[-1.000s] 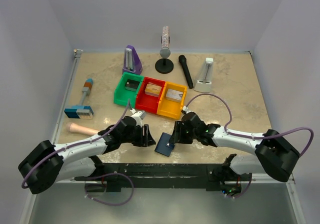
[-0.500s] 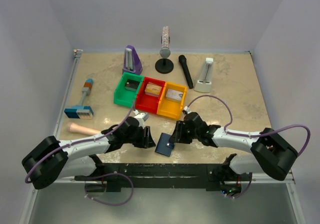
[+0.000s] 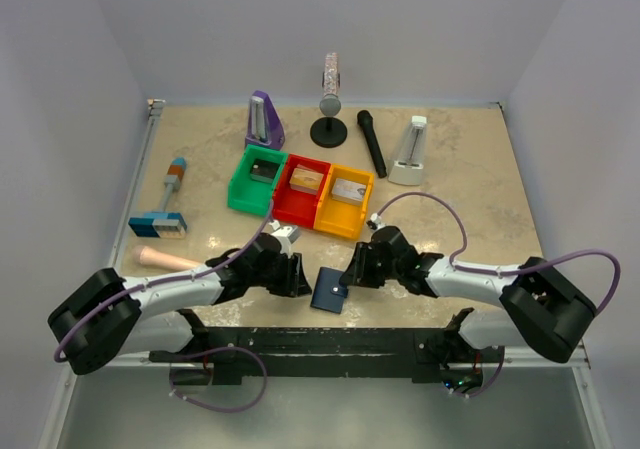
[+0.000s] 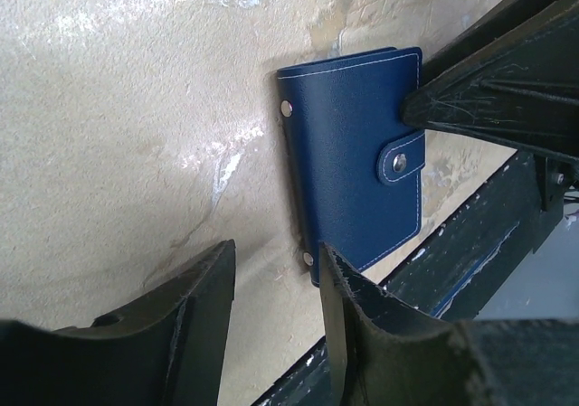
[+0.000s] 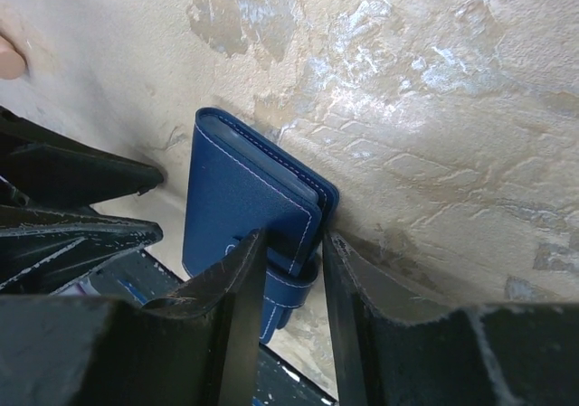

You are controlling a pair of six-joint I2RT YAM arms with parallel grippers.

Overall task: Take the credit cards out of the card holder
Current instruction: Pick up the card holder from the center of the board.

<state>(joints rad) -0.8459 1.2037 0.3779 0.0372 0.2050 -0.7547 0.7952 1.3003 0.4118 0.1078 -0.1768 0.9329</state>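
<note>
The card holder (image 3: 328, 290) is a navy-blue wallet lying snapped shut on the table near the front edge, between my two grippers. It also shows in the left wrist view (image 4: 357, 166) and the right wrist view (image 5: 237, 198). The credit cards are hidden inside it. My left gripper (image 3: 298, 275) (image 4: 276, 266) is open just left of the card holder, with bare table between its fingers and one finger (image 4: 355, 320) by the wallet's near corner. My right gripper (image 3: 348, 277) (image 5: 294, 266) is open and straddles the strap edge, one finger (image 5: 246, 284) over the cover, the other (image 5: 353, 284) just outside.
Green (image 3: 255, 179), red (image 3: 303, 191) and yellow (image 3: 345, 203) bins holding small blocks stand behind the grippers. A black rail (image 3: 330, 341) runs along the near edge. A tan cylinder (image 3: 165, 259) and a blue-and-white block (image 3: 157, 225) lie at the left. Metronomes and microphones stand at the back.
Both grippers have narrowed. The left arm has edged right toward the card holder, and the right fingers have drawn in around its strap edge. The card holder has turned slightly in place.
</note>
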